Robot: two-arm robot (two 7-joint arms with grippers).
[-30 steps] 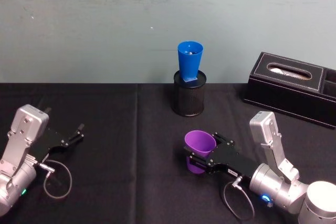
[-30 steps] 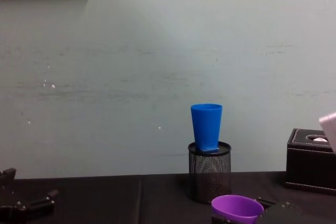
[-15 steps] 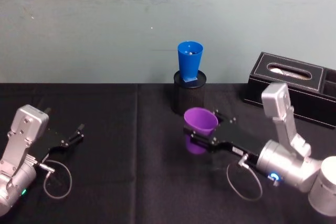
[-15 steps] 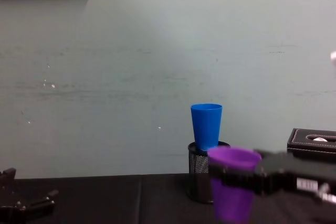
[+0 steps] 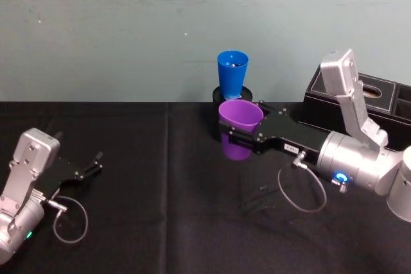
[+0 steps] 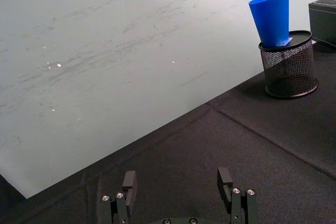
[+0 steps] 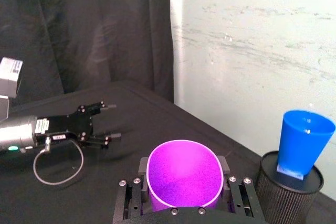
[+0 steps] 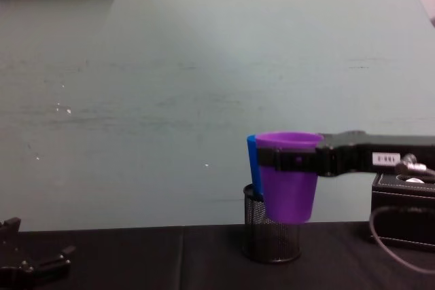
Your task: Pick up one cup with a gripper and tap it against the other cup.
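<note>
Your right gripper point(image 5: 241, 140) has its fingers clamped on the upright purple tapered plastic tumbler point(image 5: 240, 117), held above the black counter point(image 5: 160, 216). The bright blue plastic tumbler point(image 5: 231, 72), upright on the upturned black mesh pen holder point(image 8: 272, 244), lies just beyond the fingertips. The chest view overlaps the cups; the right wrist view shows a gap. Your left gripper point(image 5: 96, 162) rests well apart, fingers spread.

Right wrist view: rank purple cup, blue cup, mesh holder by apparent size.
1. purple cup, in the right gripper: largest, though nearest the camera.
2. blue cup and mesh holder: look alike; holder cut off at the edge.
</note>
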